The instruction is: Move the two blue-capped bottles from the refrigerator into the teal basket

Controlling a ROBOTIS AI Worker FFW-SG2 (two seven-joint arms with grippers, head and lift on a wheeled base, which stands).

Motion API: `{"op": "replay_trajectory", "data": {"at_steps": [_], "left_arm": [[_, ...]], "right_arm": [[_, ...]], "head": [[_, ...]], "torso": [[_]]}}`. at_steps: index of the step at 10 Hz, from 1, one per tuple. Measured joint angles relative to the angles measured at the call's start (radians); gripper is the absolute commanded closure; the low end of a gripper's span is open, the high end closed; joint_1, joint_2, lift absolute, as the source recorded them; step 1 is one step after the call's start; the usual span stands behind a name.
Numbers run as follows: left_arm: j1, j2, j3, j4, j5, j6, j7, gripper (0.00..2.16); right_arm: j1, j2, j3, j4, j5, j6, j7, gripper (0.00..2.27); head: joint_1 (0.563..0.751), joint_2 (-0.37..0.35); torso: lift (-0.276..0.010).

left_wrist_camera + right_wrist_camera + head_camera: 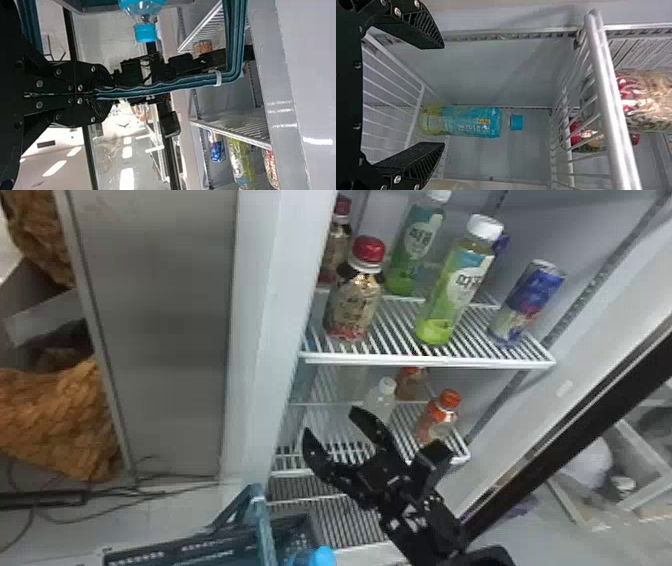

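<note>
Jaws, right gripper [330,420] — spread wide, nothing held; at the lower shelf of the refrigerator [270,315], and in the right wrist view directed toward the first item below. Jaws, left gripper [102,95] — drawn together on the teal handle [166,85] of the basket [195,549].

Item: one blue-capped bottle [472,122], blue label, standing upright inside the refrigerator on the shelf beneath the red-capped bottles; it appears between the right fingertips but beyond them, untouched.

Item: second blue-capped bottle [143,12], at the basket, blue cap showing near its side at the bottom of the head view; how deep it sits cannot be told.

Upper shelf [435,362]: two red-capped bottles [352,305], two green bottles with white caps [455,290], one blue can [527,305] beside them.

Lower shelf [332,427]: small white-capped bottle [381,400], orange-capped bottle [440,417], a similar orange one [411,382] behind.
</note>
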Motion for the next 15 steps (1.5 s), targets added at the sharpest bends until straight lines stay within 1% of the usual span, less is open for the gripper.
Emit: {"op": "replay_trajectory", "data": {"at_steps": [3,7,12,15], "left_arm": [[-0.004,0.002,-0.004,0.000,-0.001,0.000,0.000,1.16],[-0.012,0.007,-0.010,0.000,0.000,0.000,0.002,1.16],[-0.013,0.009,-0.013,0.000,0.000,0.000,0.002,1.16],[-0.013,0.010,-0.014,0.000,0.000,0.000,0.002,1.16]], "right_arm": [[-0.128,0.006,0.037,0.147,0.028,-0.046,-0.032,0.15],[-0.253,0.007,0.079,0.303,0.043,-0.087,-0.076,0.13],[-0.357,0.003,0.124,0.439,0.047,-0.138,-0.128,0.11],[-0.417,0.003,0.151,0.491,0.040,-0.154,-0.158,0.10]], "head": [[0.695,-0.350],[0.695,-0.350],[0.695,-0.344],[0.695,-0.335]], "torso": [[-0.166],[-0.166],[-0.166],[-0.166]]}}
